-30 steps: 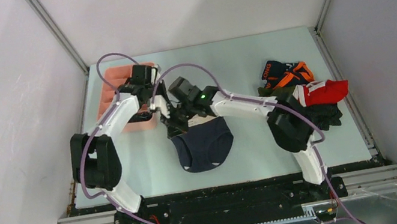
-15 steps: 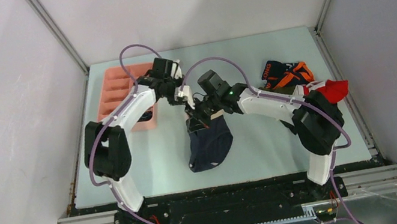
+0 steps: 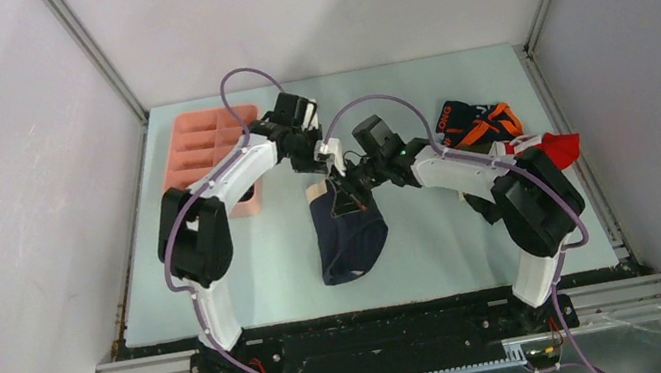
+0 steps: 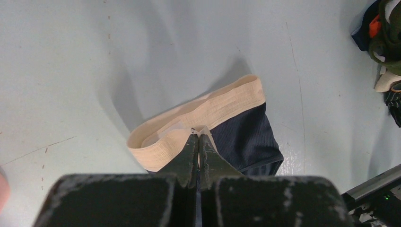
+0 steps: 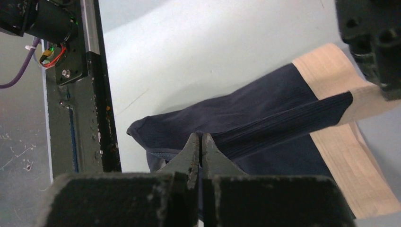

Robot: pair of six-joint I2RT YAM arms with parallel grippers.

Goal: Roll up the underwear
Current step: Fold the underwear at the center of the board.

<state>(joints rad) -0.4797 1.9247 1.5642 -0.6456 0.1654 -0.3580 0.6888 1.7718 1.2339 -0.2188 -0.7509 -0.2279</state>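
The navy briefs with a beige waistband lie folded lengthwise in the middle of the table, waistband at the far end. My left gripper is shut on the beige waistband. My right gripper is shut on the navy cloth well away from the waistband. Both grippers sit close together over the garment. The other underwear, black-orange, red-white and darker ones, sit in a pile at the right.
A pink compartmented tray stands at the far left, behind the left arm. The table's front rail shows in the right wrist view. The pile's edge shows at the top right of the left wrist view.
Both grippers have moved right with the navy briefs. The briefs went from spread wide to folded into a narrow strip.
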